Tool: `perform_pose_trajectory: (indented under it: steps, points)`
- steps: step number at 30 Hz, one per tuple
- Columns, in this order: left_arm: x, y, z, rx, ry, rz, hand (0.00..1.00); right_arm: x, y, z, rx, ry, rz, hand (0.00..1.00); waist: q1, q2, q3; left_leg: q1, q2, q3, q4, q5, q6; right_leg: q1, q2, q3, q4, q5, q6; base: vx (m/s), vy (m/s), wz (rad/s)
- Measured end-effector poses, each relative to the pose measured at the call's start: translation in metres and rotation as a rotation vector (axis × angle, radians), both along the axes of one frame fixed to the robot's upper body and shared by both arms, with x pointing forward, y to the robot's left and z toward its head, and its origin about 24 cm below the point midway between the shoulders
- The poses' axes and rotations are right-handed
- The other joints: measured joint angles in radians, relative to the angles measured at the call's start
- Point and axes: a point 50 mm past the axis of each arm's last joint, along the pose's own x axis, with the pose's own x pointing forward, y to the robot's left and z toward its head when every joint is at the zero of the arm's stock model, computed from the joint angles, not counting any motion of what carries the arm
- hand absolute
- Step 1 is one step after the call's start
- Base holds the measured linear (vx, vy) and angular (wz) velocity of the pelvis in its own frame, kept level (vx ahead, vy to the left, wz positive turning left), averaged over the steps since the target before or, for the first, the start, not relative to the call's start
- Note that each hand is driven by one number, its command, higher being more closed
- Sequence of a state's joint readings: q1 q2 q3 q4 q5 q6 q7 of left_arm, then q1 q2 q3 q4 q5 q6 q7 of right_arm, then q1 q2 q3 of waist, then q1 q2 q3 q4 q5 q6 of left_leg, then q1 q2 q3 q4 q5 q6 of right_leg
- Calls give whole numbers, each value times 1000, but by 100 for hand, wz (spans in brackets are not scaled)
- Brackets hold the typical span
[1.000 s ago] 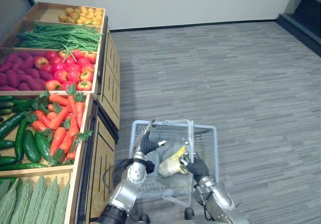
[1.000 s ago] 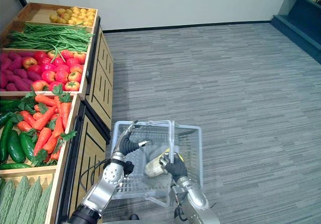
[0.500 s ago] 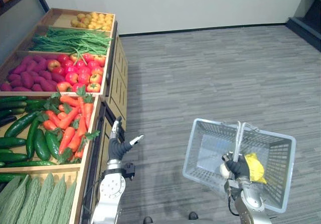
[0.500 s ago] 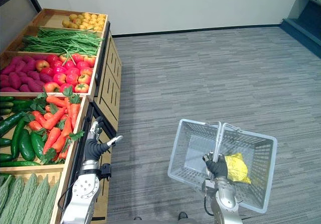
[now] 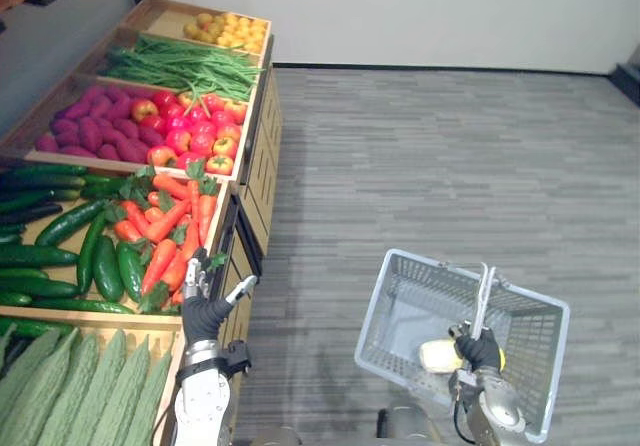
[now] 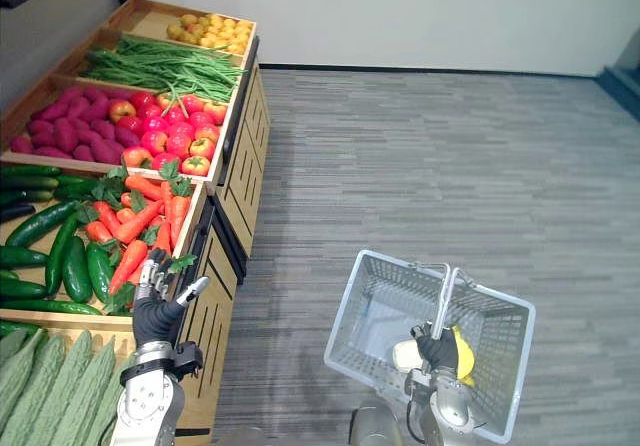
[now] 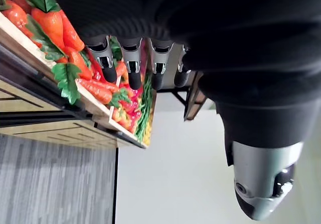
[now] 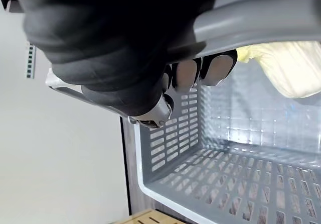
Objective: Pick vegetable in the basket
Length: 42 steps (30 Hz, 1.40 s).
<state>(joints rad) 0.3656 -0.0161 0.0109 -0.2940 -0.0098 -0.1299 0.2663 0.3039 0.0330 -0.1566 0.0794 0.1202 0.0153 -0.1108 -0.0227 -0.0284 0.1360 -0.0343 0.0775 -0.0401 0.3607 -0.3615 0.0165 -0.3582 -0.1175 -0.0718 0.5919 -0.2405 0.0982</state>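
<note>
My left hand (image 6: pixel 157 316) hovers at the carrots' (image 6: pixel 135 231) near corner, with open air above them. The crate rim (image 6: pixel 197 228) borders them, cucumbers (image 6: pixel 70 266) crowd their far side, and bare floor (image 6: pixel 290 296) runs to the basket (image 6: pixel 360 306).

The grey mesh basket (image 5: pixel 392 311) hangs tilted at the near right, off the floor, its handles raised together in the curled right hand (image 5: pixel 481 351). Inside lies a pale, yellowish-white vegetable (image 5: pixel 438 355) (one end brighter yellow), partly behind that hand.
</note>
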Motion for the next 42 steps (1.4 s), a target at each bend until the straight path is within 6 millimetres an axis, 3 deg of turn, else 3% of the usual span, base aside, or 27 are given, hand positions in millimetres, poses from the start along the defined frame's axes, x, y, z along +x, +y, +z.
perform_pose_trajectory:
  steps: [1, 3, 4, 5, 7, 8, 9, 11, 13, 16, 17, 18, 19, 20, 22, 23, 24, 25, 27, 28, 30, 32, 34, 35, 36, 38, 42]
  points:
    - [5, -2, 4, -1, -23, -5, 0, 1, -1, 3, -16, -10, 2, 100, -2, 14, 6, 5, 17, -29, 11, -25, -16, -23, 26, 31, -59, 14, -2, 354, -189, 66]
    - [11, -3, 11, 0, -63, -10, 0, 1, -2, 3, -20, -9, 2, 100, -16, 13, 9, 30, 37, -68, 27, -61, -61, -28, 48, 70, -150, 79, -16, 494, -282, 82]
    - [14, -6, 7, -12, -55, -10, 0, 0, -3, 4, -35, -3, 13, 100, -17, 40, 14, 57, 64, -97, 48, -88, -89, 2, 63, 35, -112, 116, -26, 658, -342, 80]
    - [14, -11, 6, -37, -55, -8, 0, 1, -4, 6, -49, -8, 14, 100, -15, 63, 12, 61, 85, -98, 92, -51, -121, 16, 65, 0, -59, 71, -54, 660, -347, 70]
    - [13, -16, 6, -55, -55, -18, 0, 3, -5, 10, -63, -24, 27, 100, -16, 70, 12, 24, 84, -91, 215, 44, -116, 52, 57, -26, -29, 47, -86, 414, -242, 51]
    - [13, -17, 8, -55, -64, -27, 0, 1, -4, 14, -70, -35, 35, 100, -13, 78, 14, -30, 103, -70, 374, 145, -97, 132, 64, -48, -75, 37, -102, 576, -337, 43]
    - [10, -16, 9, -49, -69, -31, 0, 0, -2, 18, -71, -53, 42, 100, 9, 79, 14, -92, 152, 2, 552, 161, -97, 237, 84, -64, -158, 31, -112, 562, -311, 27]
    - [8, -16, 11, -49, -80, -32, 0, 3, -2, 26, -82, -90, 37, 100, 15, 82, 12, -151, 195, 83, 656, 152, -93, 327, 92, -79, -236, 30, -114, 438, -185, 17]
    - [8, -16, 12, -53, -84, -32, 0, 5, -7, 37, -105, -140, 9, 100, 33, 94, 4, -215, 226, 175, 659, 136, -70, 399, 91, -97, -304, 30, -114, 365, -97, 25]
    - [8, -17, 13, -56, -91, -40, 0, 1, -17, 39, -121, -148, -46, 100, 38, 98, 0, -272, 232, 394, 435, 157, -36, 505, 78, -195, -344, 13, -85, 351, 13, 87]
    - [9, -20, 13, -54, -94, -58, 0, -9, -27, 35, -141, -123, -87, 100, 31, 102, -8, -266, 221, 554, 297, 216, 76, 528, 85, -254, -295, -18, -41, 367, 39, 193]
    - [10, -20, 14, -40, -92, -70, 0, -18, -31, 25, -127, -73, -133, 100, 4, 71, -37, -223, 197, 638, 239, 190, 144, 488, 44, -279, -171, -48, -25, 457, 26, 207]
    - [11, -21, 15, -42, -97, -71, 0, -21, -33, 20, -124, -51, -144, 100, -6, 66, -40, -214, 183, 658, 198, 185, 167, 452, 23, -275, -104, -72, -29, 288, 16, 197]
    - [11, -18, 13, -32, -90, -56, 0, -19, -34, 16, -117, -38, -147, 100, -14, 62, -39, -198, 147, 665, 116, 187, 163, 416, 6, -277, -127, -109, -24, 325, 27, 139]
    - [11, -14, 7, -24, -63, -39, 0, -12, -31, 9, -94, -20, -142, 100, -13, 46, -31, -174, 93, 638, 57, 200, 129, 407, -31, -277, -325, -36, -22, 229, -32, 105]
    - [11, -13, 1, -24, -30, -38, 0, -13, -32, 1, -82, 14, -155, 100, -21, 42, -20, -157, 77, 602, 56, 181, 94, 444, -38, -300, -335, 4, 5, 169, -86, 70]
    - [11, -15, -1, -31, -22, -44, 0, -16, -33, -3, -79, 34, -164, 100, -15, 44, -21, -143, 75, 594, 51, 171, 76, 453, -44, -307, -319, -2, 5, 198, -84, 69]
    - [9, -18, -3, -41, -10, -48, 0, -17, -36, -8, -76, 62, -170, 100, -14, 48, -19, -117, 61, 575, 36, 154, 50, 453, -66, -308, -231, -17, 10, 145, -49, 38]
    - [9, -18, -4, -33, 0, -58, 0, -19, -36, -14, -72, 99, -165, 100, -20, 47, -17, -85, 40, 552, 20, 142, 47, 368, -112, -272, 19, -5, -13, 115, -40, 39]
    - [9, -16, -3, -8, -3, -63, 0, -21, -35, -17, -65, 115, -167, 100, -24, 32, -10, -60, 24, 528, 10, 134, 58, 294, -125, -202, 197, 50, -98, 146, -50, 61]
    - [9, -16, 2, 12, -19, -70, 0, -27, -29, -22, -41, 136, -174, 100, -36, 15, -1, -33, 14, 473, 4, 121, 63, 238, -83, -70, 265, -17, -104, 205, -120, 79]
    - [10, -15, 5, 29, -30, -63, 0, -28, -22, -25, -9, 141, -184, 100, -47, -8, 8, -37, 13, 392, 4, 115, 54, 171, 30, 105, 178, -97, -69, 213, -187, 96]
    - [10, -19, 5, 24, -32, -70, 0, -35, -21, -28, 1, 156, -201, 100, -54, -16, 3, -44, 14, 327, 8, 112, 34, 146, 99, 236, 64, -97, -53, 216, -218, 127]
    - [10, -21, 6, 24, -39, -77, 0, -43, -23, -30, -2, 172, -223, 100, -54, -30, -5, -67, 4, 283, 44, 94, 3, 162, 94, 271, -75, -41, -46, 212, -232, 133]
    - [11, -21, 7, 26, -42, -80, 0, -46, -24, -31, -2, 182, -229, 100, -51, -42, 0, -74, -3, 264, 76, 77, -14, 163, 77, 266, -100, -13, -18, 238, -240, 121]
    - [10, -24, 3, 9, -22, -78, 0, -56, -34, -37, -7, 226, -264, 100, -37, -5, -17, -92, 29, 190, 116, 57, -41, 195, 89, 177, -102, -32, -47, 288, -196, 89]
    - [10, -22, 4, 19, -24, -66, 0, -81, -51, -41, -51, 289, -314, 100, -19, 10, -25, -73, 50, 162, 64, 75, -69, 250, 99, 101, -135, -32, -48, 215, -126, 46]
